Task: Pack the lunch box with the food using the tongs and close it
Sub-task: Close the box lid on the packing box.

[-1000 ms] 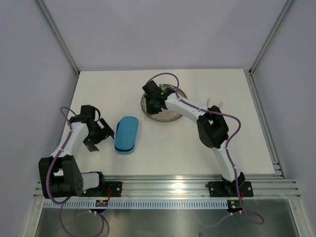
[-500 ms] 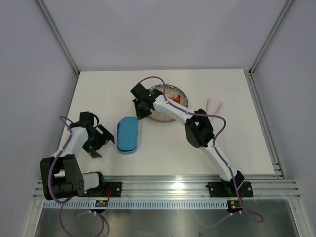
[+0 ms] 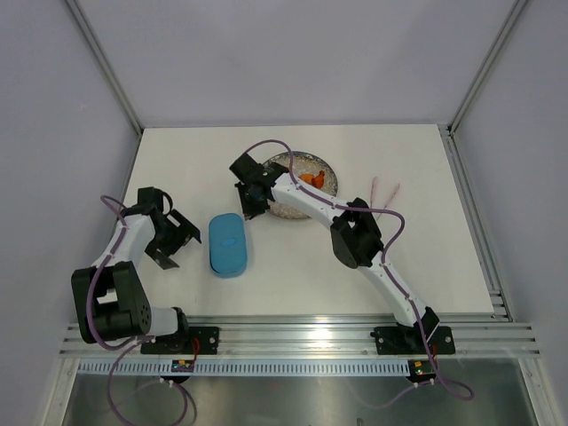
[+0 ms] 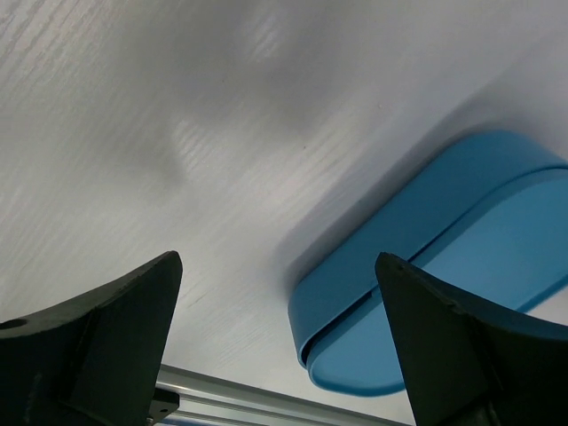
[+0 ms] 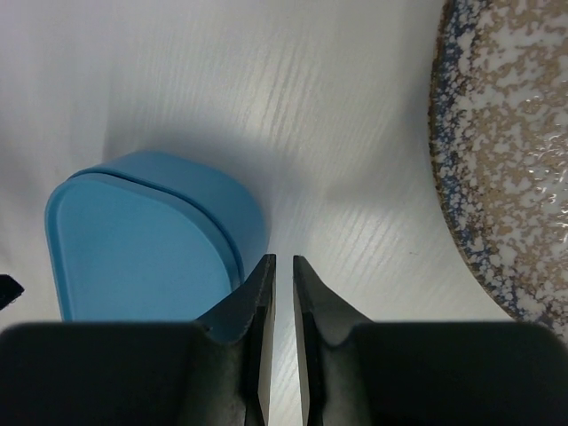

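The blue lunch box (image 3: pixel 227 246) lies on the table with its lid on; a seam shows at its near end in the left wrist view (image 4: pixel 444 240). My left gripper (image 3: pixel 180 241) stands open just left of the box, its fingers (image 4: pixel 115 337) wide apart and empty. My right gripper (image 3: pixel 251 208) hovers between the box's far end (image 5: pixel 142 240) and the plate. Its jaws are nearly together, with only a thin slit and nothing in it (image 5: pixel 284 262). Orange food (image 3: pixel 311 177) lies on the plate. The pale tongs (image 3: pixel 383 191) lie on the table right of the plate.
The round speckled plate (image 3: pixel 288 209) sits behind the box, its rim (image 5: pixel 453 177) just right of my right fingers. The aluminium rail (image 3: pixel 302 333) runs along the near table edge. Walls enclose the table on three sides.
My right arm has swung left, from over the plate to its left edge, uncovering the orange food. My left gripper has drawn back a little from the box.
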Motion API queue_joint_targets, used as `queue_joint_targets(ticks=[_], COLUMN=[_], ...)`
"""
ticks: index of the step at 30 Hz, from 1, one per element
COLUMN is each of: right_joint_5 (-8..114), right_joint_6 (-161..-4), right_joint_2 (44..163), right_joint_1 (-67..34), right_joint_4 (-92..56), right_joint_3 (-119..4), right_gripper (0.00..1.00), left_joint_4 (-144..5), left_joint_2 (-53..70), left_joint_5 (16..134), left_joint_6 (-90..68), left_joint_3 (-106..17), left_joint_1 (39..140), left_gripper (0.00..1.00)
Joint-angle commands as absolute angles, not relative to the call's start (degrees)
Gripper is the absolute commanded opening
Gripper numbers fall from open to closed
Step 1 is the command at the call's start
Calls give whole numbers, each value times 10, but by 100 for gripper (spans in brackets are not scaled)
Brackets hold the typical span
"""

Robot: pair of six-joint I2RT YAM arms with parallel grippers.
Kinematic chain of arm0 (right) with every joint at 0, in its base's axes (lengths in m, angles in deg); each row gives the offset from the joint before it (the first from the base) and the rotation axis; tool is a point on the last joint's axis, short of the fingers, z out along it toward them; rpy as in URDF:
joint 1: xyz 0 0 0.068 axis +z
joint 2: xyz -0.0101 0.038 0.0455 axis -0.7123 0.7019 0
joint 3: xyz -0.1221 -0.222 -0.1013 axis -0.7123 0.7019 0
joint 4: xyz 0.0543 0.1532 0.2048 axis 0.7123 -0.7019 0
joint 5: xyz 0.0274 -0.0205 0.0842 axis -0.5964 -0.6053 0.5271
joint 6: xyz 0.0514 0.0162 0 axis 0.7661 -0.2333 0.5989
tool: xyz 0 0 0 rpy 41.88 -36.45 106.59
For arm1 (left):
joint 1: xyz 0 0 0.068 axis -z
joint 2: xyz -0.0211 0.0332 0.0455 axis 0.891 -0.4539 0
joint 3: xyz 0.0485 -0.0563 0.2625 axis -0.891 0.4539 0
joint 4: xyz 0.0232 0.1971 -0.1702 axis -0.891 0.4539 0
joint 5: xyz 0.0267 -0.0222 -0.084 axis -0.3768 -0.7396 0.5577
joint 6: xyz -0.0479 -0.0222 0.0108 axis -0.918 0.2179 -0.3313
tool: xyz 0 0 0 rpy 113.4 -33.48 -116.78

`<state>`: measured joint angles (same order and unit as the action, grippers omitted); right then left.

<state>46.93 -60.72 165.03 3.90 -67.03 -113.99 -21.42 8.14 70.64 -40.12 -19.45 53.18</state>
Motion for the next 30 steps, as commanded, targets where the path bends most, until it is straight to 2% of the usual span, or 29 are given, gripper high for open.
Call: queue_joint_targets(ticks=[1,7,15,21,30], right_joint_5=[433,411,382,379,371], right_joint_6=[-620,-615,-591,-588,-606], right_joint_2=[1621,1555,1453,1461,1505], right_joint_1=[35,35,62,101,135], right_joint_4=[-677,-651,-606,-612,-646], right_joint_3=[-1142,-1061,-868,-870,-946], right_gripper=[20,20,20,20,21], left_joint_4=[-240,-247,-276,-300,-298], left_joint_2=[64,48,14,3,0], left_joint_5=[716,721,736,753,751], left_joint_6=[-401,-399,-398,-402,-398], left_joint_3=[-209,-209,-190,-173,-175], left_joint_1=[528,529,530,532,536], left_gripper=[94,93,93,92,91])
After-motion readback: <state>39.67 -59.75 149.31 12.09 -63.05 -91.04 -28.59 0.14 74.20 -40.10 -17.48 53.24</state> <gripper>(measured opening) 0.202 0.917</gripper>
